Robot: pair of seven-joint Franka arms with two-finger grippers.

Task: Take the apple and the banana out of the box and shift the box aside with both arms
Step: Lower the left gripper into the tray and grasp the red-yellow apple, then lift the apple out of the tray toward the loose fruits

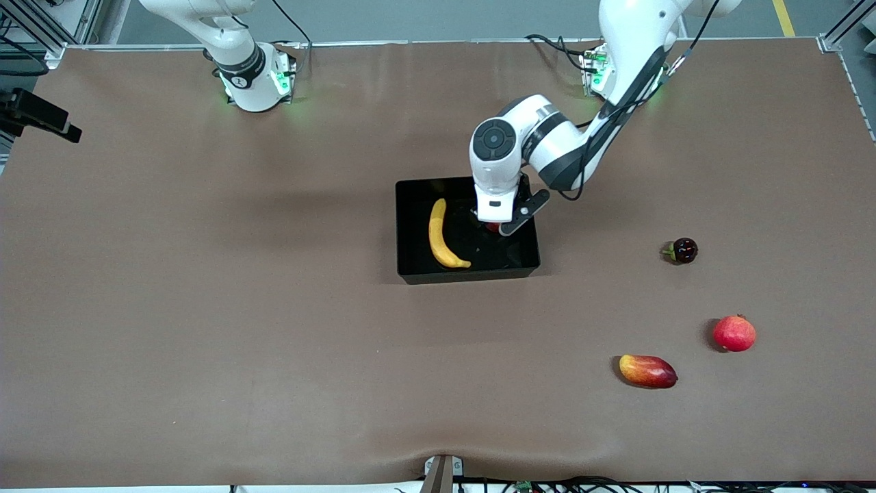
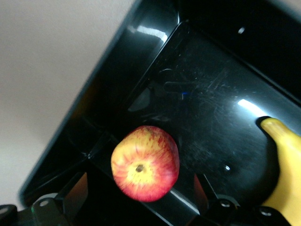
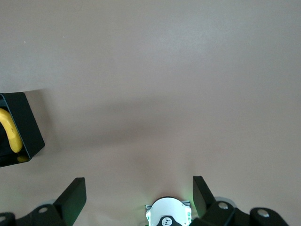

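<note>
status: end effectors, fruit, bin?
Left end effector open, low in the black bin over the apple. Right end effector open, waiting over bare table. Banana in bin. Nothing blocking.

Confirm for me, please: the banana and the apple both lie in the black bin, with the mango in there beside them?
Not quite. The banana and apple lie in the black bin, but the mango lies on the table, nearer the front camera, as the front view shows.

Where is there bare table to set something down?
Bare: the table from the box toward the right arm's end. Crowded: the box, holding banana, apple and left gripper; mango and red fruit near each other.
</note>
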